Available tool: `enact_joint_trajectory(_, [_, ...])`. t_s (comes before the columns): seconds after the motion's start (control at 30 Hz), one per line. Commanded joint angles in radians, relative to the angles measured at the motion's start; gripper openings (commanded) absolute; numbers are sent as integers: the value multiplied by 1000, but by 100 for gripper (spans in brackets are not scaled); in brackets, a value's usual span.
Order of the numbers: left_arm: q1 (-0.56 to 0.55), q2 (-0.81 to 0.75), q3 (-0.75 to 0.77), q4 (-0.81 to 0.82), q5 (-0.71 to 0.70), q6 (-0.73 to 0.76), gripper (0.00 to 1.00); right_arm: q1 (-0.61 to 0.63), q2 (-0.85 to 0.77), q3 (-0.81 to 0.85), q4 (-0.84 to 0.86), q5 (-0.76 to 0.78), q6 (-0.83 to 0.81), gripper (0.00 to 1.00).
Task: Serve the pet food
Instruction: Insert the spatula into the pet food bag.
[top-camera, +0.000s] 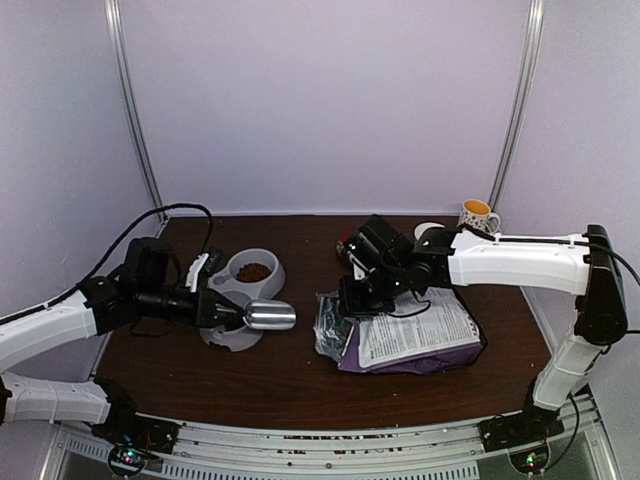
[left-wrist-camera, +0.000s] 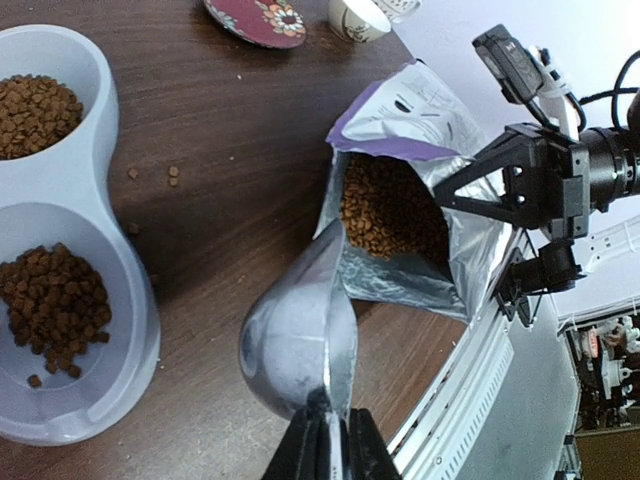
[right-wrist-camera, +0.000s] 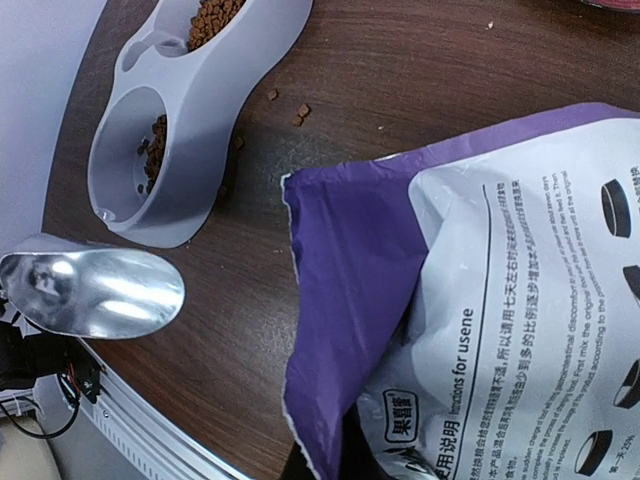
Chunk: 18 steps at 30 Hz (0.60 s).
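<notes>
The pet food (left-wrist-camera: 390, 210) shows as brown kibble inside the open mouth of the purple and silver bag (top-camera: 415, 340), which lies on the table. More kibble fills both wells of the grey double bowl (left-wrist-camera: 130, 330), the far well (left-wrist-camera: 35, 110) and the near well (left-wrist-camera: 55, 300). My left gripper (left-wrist-camera: 330, 455) is shut on the handle of a metal scoop (left-wrist-camera: 300, 340). The scoop hangs between the bowl and the bag mouth, and no kibble shows in it (right-wrist-camera: 95, 292). My right gripper (top-camera: 352, 298) is shut on the bag's torn top edge (right-wrist-camera: 330, 400) and holds it up.
A few loose pellets (left-wrist-camera: 170, 175) lie on the table beside the bowl. A red patterned plate (left-wrist-camera: 255, 18) and a white cup (left-wrist-camera: 355, 18) stand at the back. A yellow-lined mug (top-camera: 478, 215) sits at the back right corner. The table's metal front rail (left-wrist-camera: 470, 370) runs close by.
</notes>
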Motion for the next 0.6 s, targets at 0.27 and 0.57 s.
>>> enact_joint_trajectory(0.27, [-67,155,-33,325,88,-66,0,51,89,177,-6,-15,24,0])
enact_joint_trajectory(0.57, [-142,344,10,465,70,-106,0,54,99,188,-21,-14,31,0])
